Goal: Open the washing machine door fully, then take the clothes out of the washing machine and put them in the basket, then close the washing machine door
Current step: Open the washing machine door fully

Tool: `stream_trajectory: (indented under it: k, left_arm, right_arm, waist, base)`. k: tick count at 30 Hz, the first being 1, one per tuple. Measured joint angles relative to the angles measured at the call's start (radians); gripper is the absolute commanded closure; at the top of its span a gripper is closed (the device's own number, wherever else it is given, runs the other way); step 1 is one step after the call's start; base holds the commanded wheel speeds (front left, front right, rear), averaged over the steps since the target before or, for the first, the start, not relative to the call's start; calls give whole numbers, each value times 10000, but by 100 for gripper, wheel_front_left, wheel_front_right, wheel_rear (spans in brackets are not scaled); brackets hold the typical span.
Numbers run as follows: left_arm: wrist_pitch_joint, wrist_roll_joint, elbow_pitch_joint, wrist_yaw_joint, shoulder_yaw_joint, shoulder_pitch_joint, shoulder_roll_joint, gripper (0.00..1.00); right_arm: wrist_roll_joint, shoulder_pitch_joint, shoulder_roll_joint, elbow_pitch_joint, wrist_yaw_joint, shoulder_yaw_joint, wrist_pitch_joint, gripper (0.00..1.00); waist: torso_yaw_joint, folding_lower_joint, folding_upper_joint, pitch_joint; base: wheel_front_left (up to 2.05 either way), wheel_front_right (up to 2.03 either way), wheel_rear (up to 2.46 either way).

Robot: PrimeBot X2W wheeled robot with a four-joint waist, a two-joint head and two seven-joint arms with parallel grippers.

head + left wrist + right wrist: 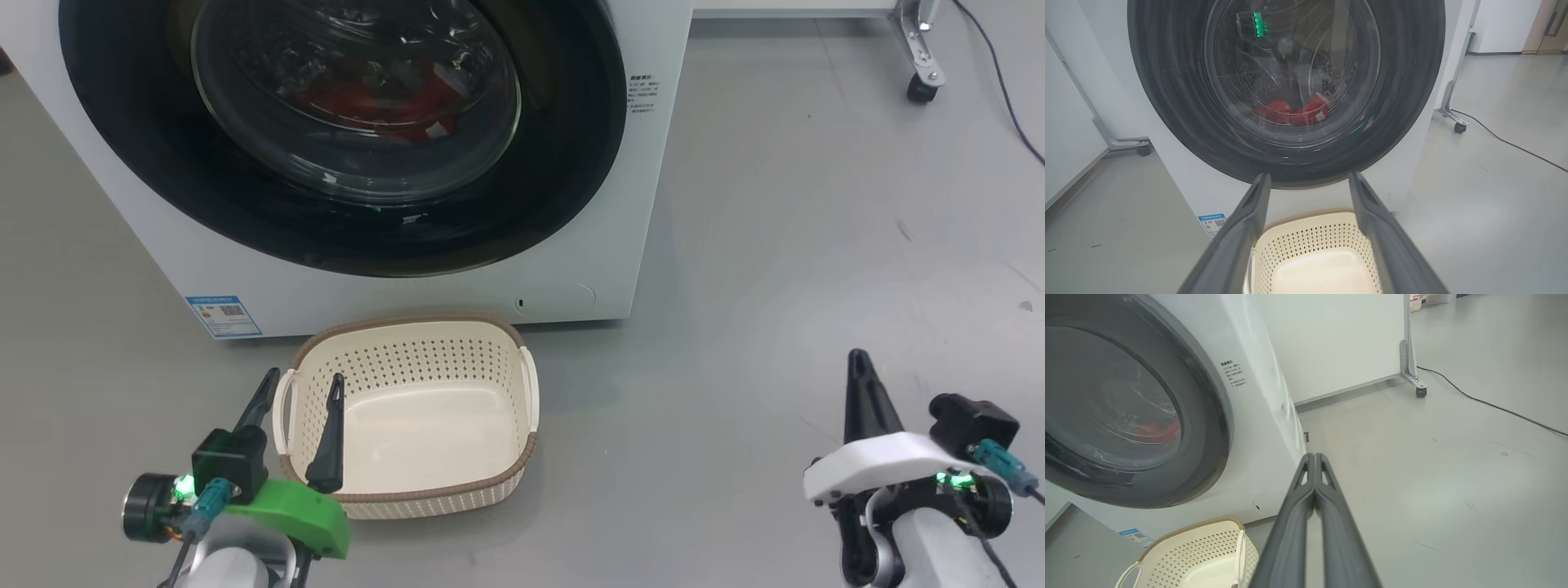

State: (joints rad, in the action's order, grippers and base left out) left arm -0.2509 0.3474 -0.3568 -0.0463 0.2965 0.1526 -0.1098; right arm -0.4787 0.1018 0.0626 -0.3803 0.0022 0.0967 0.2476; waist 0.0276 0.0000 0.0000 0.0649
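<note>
The white washing machine (588,269) stands ahead with its round black-ringed door (163,180) shut against the front. Through the glass I see the red clothes (359,102) lying in the drum, also red clothes (1290,112) in the left wrist view. The cream basket (424,339) sits on the floor just before the machine, with nothing in it. My left gripper (302,384) hovers open over the basket's left rim. My right gripper (857,359) is shut on nothing, low over the bare floor well right of the basket, its fingers (1312,473) pressed together.
Grey floor spreads to the right of the machine. A wheeled metal frame leg (922,77) and a black cable (1000,82) lie at the far right. A white panel on castors (1139,149) stands left of the machine.
</note>
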Motion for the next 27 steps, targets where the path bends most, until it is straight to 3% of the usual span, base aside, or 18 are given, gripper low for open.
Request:
stream_trajectory:
  k: [8, 12, 21, 27]
  left_arm:
    - [0, -52, 215, 77, -36, 438, 52, 0]
    - [-10, -125, 405, 79, -71, 644, 59, 0]
    - [-10, -228, 681, 257, -36, 1235, 222, 0]
    - [-10, -238, 738, 355, -6, 1565, 341, 0]
  right_arm:
    - [-2268, 1003, -121, -199, 629, -1024, -261, 100]
    - [-4167, 1846, -190, -215, 899, -1661, -855, 100]
    - [-7308, 3871, -163, -245, 936, -2552, -2512, 100]
    - [-8268, 5018, -125, -295, 936, -2690, -3513, 100]
  waist:
    - [229, 0, 0, 686]
    - [348, 0, 0, 1050]
    - [611, 0, 0, 1904]
    - [879, 0, 0, 2431]
  base:
    - [0, 0, 0]
    - [0, 0, 0]
    - [0, 0, 0]
    - [0, 0, 0]
